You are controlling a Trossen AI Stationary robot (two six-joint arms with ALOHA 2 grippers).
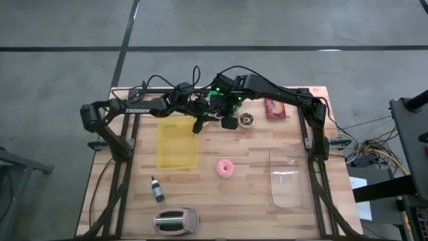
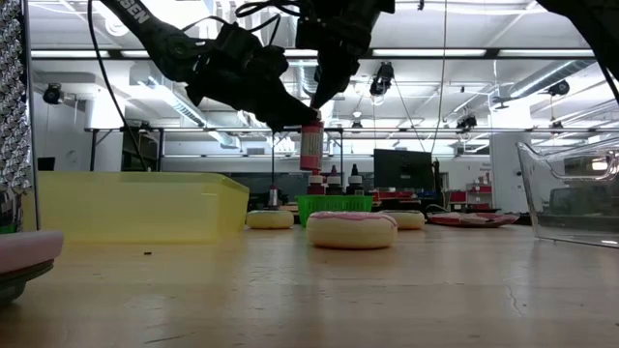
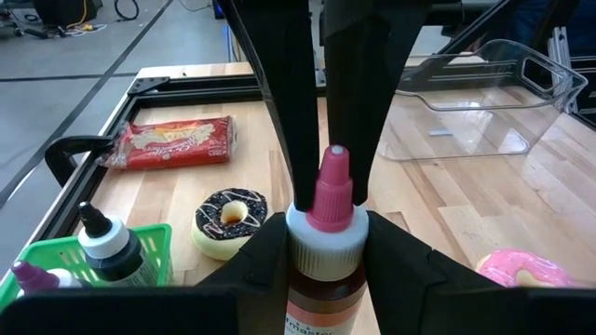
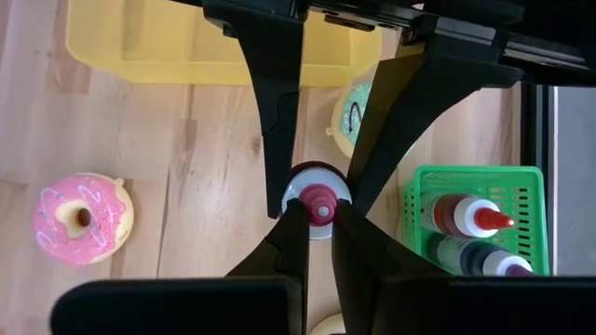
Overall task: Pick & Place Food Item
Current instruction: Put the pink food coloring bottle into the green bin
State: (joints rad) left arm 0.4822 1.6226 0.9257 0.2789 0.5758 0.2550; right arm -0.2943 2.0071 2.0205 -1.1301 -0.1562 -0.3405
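Note:
A small sauce bottle [image 2: 310,145] with a white collar and a pink pointed cap hangs upright above the table, between both grippers. My left gripper [image 3: 326,256] is shut on its neck, reaching in from the table's left. My right gripper [image 4: 317,219] comes down from above and is shut on the pink cap. Below and beside them a green basket [image 4: 475,223] holds at least three more bottles. A pink donut [image 1: 226,169], a chocolate donut [image 1: 247,120] and a green-iced donut [image 4: 354,112] lie flat on the table. My left gripper pinches the bottle's white collar [image 3: 321,244] between its two fingers, one on each side, coming nearly level from the table's left. The bottle stands upright in the hold, lifted clear of the table. My right gripper pinches the pink cap [image 4: 317,197] at the bottle's top between its two fingertips. The fingers point steeply down from above.
A yellow tray [image 1: 177,144] lies left of centre, and a clear container [image 1: 291,177] stands at the right front. There is a red snack packet [image 1: 275,108] at the far right, a small dark bottle [image 1: 157,190] and a pink-grey appliance [image 1: 176,221] near the front edge.

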